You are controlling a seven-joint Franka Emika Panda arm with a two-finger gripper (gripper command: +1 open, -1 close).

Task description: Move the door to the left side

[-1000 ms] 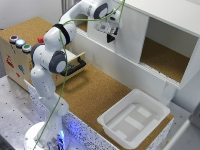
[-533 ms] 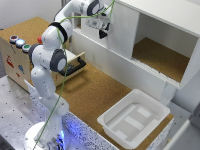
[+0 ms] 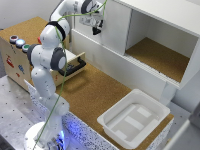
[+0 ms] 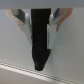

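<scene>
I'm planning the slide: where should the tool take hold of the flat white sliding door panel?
Judging by its pose, take the flat white sliding door panel by its black handle, coming from the front. The face is smooth, with a black handle; the tool is already near that face.

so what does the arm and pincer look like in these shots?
White rounded arm segments with black rings at the joints, and a thin green cable looping along it. The pincer is light grey; the wrist view shows light grey fingers beside the black door handle.

White arm [image 3: 50,60] reaching, fingers [image 3: 96,29] against door [image 3: 116,27], tray [image 3: 134,120] on cork
</scene>
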